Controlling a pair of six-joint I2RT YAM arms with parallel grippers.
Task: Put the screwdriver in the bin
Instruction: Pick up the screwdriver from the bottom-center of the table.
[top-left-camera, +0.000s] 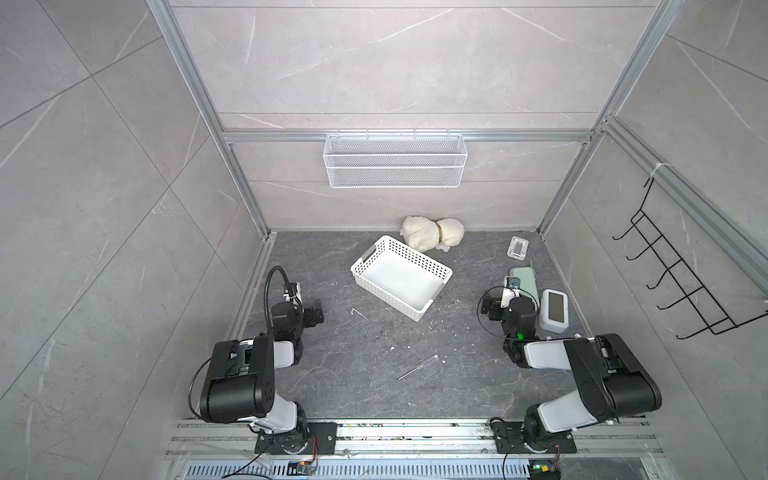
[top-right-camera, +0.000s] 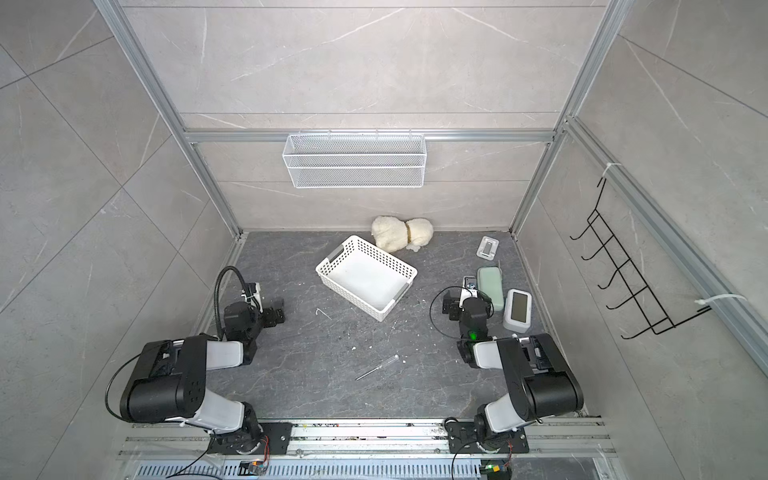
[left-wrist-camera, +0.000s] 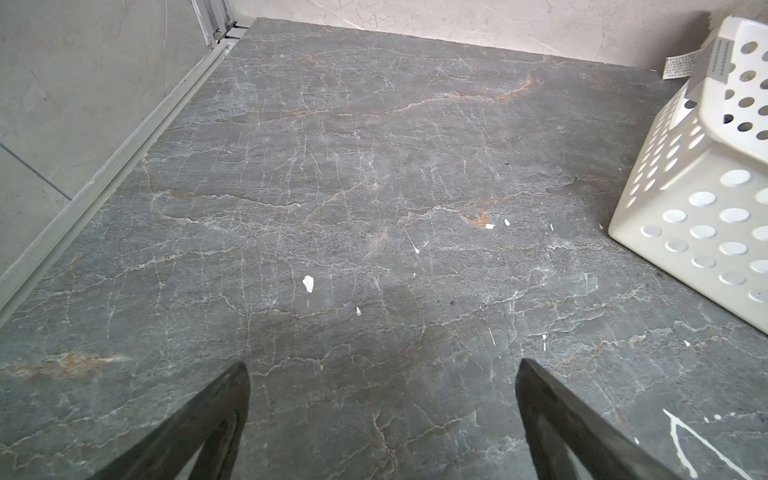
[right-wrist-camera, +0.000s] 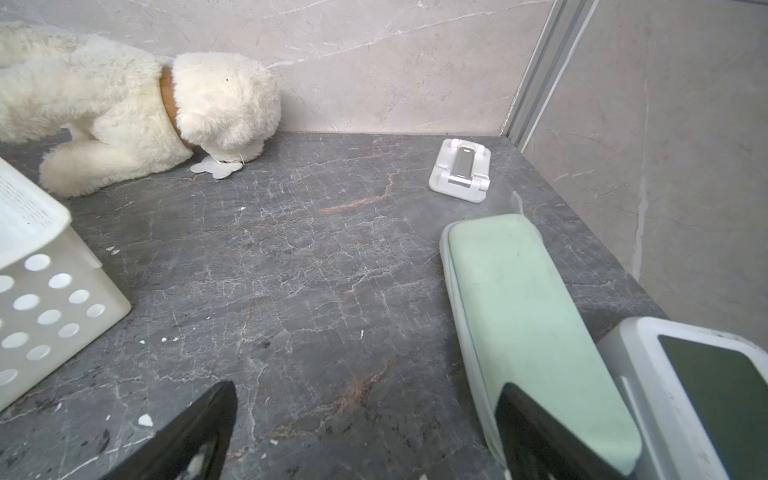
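Two black-and-white robot arms (top-left-camera: 237, 382) sit at the near edge, parked left and right, likely to keep the middle free. Left gripper (left-wrist-camera: 382, 370) has jaws spread wide, empty; right gripper (right-wrist-camera: 365, 390) likewise spread, empty. One white perforated plastic bin (top-left-camera: 399, 278) sits centre, slanted, empty, reachable by both. One slim clear-handled screwdriver (top-left-camera: 417, 367) lies flat near-centre between the arms, well apart from the bin, not yet picked.

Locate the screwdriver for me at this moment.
In both top views the screwdriver lies on the dark tabletop, centre front, apart from the bin and on the robot's side of it. Neither wrist view shows it.
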